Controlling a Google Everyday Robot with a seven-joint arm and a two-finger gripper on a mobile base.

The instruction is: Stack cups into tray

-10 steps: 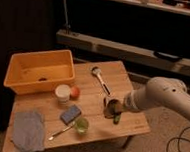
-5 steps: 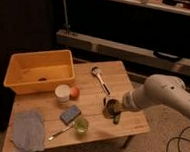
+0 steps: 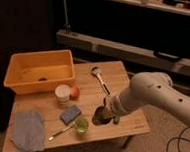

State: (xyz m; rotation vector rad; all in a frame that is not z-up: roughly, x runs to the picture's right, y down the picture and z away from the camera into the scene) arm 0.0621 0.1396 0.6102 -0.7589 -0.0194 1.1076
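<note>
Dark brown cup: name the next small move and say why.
Probably carry the dark brown cup left, over to the green cup: the gripper looks shut on it near the table's front edge, and the tray sits across the table at back left.

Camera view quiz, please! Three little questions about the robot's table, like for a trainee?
1. True or false: the translucent green cup stands inside the deep yellow-orange plastic tray.
2. What sits right beside the white round cup? A) small orange fruit B) grey cloth C) long brush
3. Which cup is the robot's shut pincer at, near the wooden table's front edge?
Key: 1 false; 2 A; 3 the dark brown round cup.
</note>
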